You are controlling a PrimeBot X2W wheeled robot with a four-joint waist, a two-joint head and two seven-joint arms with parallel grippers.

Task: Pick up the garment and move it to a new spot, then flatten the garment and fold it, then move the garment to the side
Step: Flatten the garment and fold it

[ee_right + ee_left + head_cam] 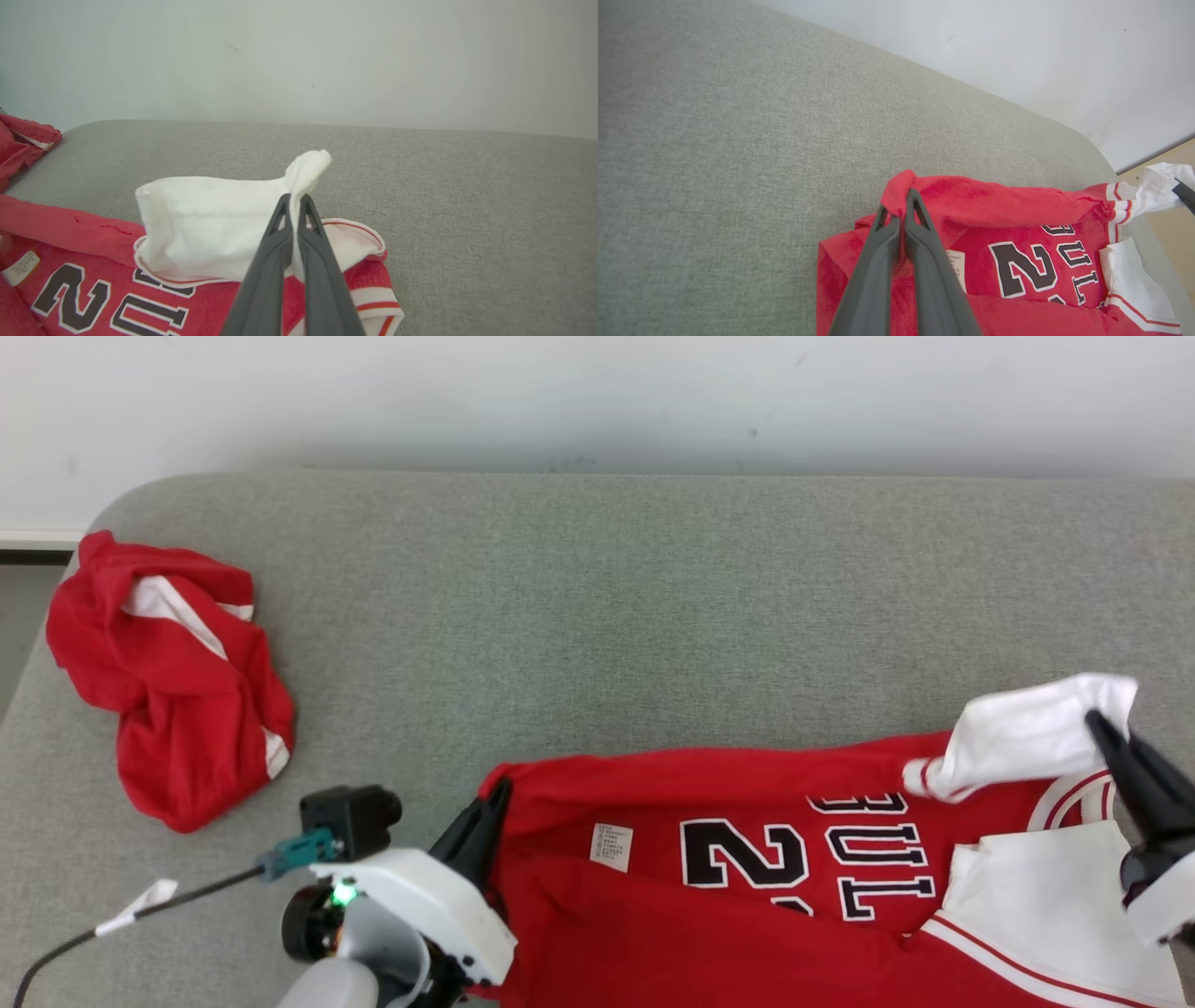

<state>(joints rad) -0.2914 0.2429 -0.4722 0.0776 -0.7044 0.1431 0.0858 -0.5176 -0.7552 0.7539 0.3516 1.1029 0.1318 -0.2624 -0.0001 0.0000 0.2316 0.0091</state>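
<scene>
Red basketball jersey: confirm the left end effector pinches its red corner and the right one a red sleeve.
Wrong: the right end effector pinches a white fabric sleeve, not a red one; the right wrist view shows it. The left end effector does pinch the red jersey's corner.

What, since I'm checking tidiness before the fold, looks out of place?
A second red garment lies crumpled at the grey surface's far left corner. The jersey isn't flat: jaws of the right gripper pinch its white sleeve up; those of the left gripper bunch a red corner.
</scene>
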